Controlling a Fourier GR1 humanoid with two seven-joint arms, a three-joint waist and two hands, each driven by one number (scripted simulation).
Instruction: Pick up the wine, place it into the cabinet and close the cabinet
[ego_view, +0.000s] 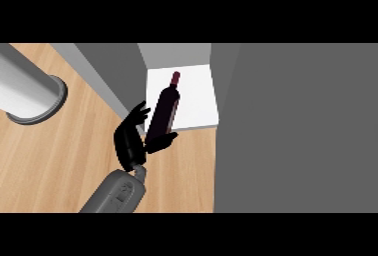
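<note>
While the left hand (136, 140) is gripping the wine (164, 107), it's best sliding it slow & straight into the cabinet (196, 95) just ahead.

light wood counter (59, 160); grey cylinder (26, 85) standing upper left

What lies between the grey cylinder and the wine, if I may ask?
In the head view: bare counter, then a grey panel of the cabinet.

The wine bottle (164, 107) looks glossy dark glass, the counter (52, 165) smooth pale wood, the cabinet (295, 125) matt grey
</note>
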